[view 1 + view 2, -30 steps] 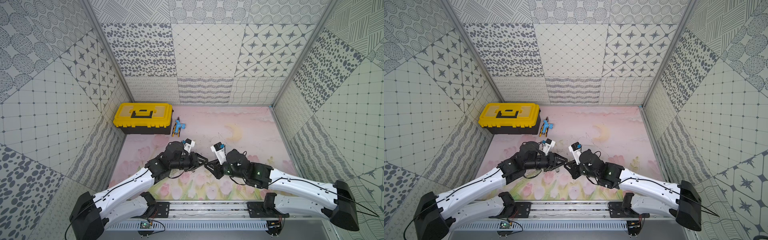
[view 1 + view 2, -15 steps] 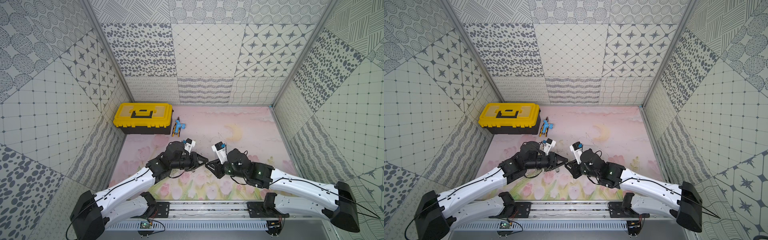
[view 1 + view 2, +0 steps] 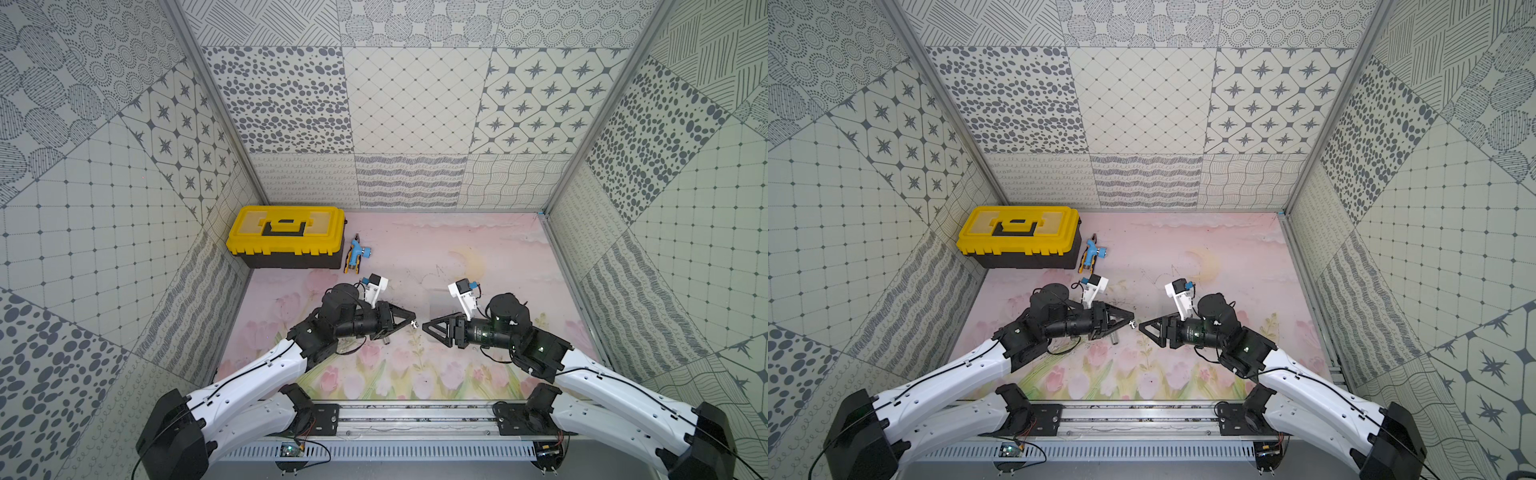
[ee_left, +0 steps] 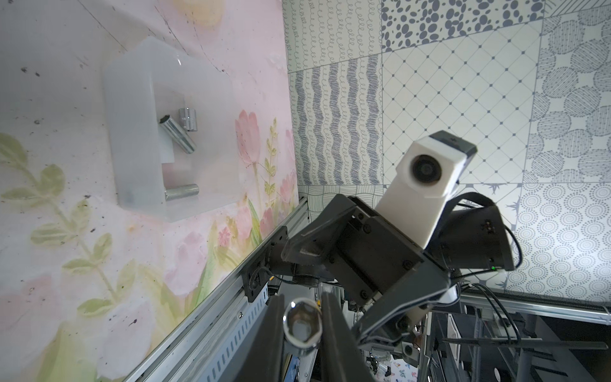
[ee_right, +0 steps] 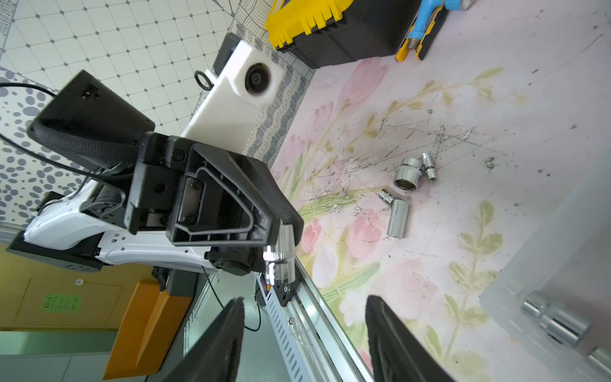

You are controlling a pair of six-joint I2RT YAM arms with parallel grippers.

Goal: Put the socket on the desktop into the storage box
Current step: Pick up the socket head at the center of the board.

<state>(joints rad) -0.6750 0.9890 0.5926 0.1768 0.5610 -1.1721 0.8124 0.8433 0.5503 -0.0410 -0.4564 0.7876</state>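
Left claw (image 3: pixel 405 322) pinches chrome hex socket (image 4: pixel 302 325)
Its hex mouth faces the left wrist camera (image 5: pixel 256 79), lower centre of frame; right claw (image 5: pixel 305 334) gapes wide, empty.

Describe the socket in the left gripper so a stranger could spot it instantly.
Above the middle of the pink flowered desktop, the left gripper pinches a short chrome socket at its tips. It is the only socket held in the air; the others lie on the desktop or in the clear storage box.
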